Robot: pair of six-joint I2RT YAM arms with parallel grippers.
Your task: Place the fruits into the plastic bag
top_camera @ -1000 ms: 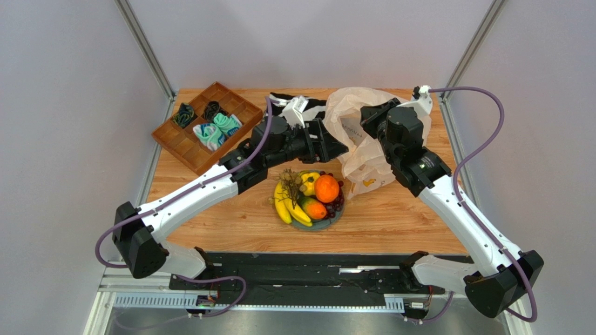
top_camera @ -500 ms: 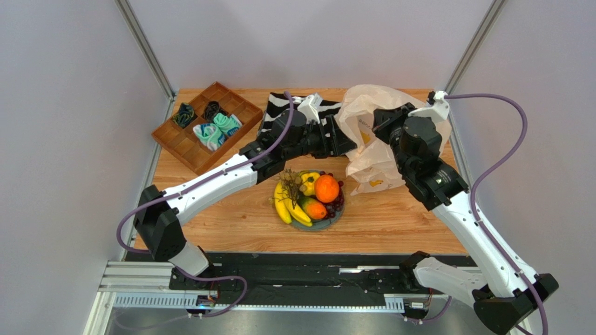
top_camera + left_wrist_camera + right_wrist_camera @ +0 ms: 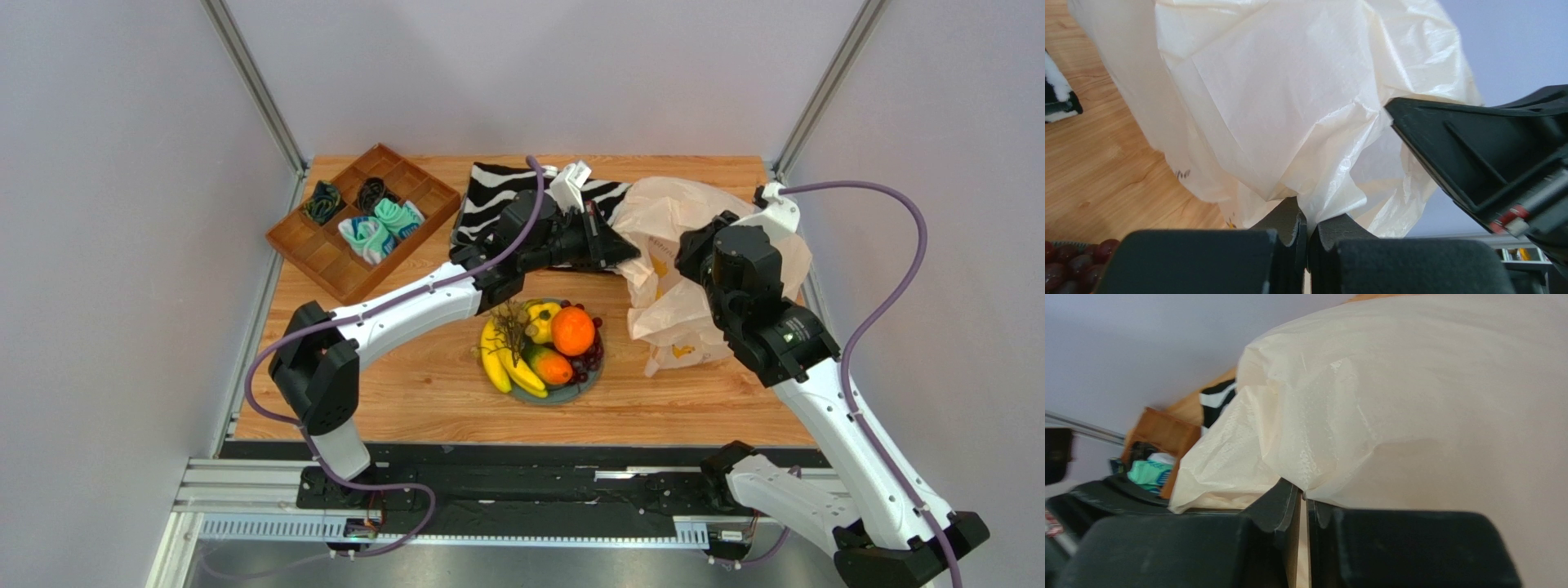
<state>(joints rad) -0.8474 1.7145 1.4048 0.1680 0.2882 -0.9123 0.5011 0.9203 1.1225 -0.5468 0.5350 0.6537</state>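
The plastic bag (image 3: 669, 276) hangs lifted between both grippers at the right of the table. My left gripper (image 3: 623, 251) is shut on the bag's left edge (image 3: 1315, 153). My right gripper (image 3: 687, 260) is shut on the bag's right part (image 3: 1389, 416). The fruits lie on a grey plate (image 3: 589, 385) in front of the bag: bananas (image 3: 501, 358), a round orange (image 3: 573, 331), a small yellow fruit (image 3: 540, 324), an orange-green fruit (image 3: 551, 366) and dark grapes (image 3: 591, 357). Some grapes show in the left wrist view (image 3: 1072, 257).
A zebra-striped cloth (image 3: 497, 196) lies at the back under the left arm. A wooden tray (image 3: 362, 218) with dark and teal items stands at the back left. The right arm's wrist (image 3: 1499, 159) is close to the bag.
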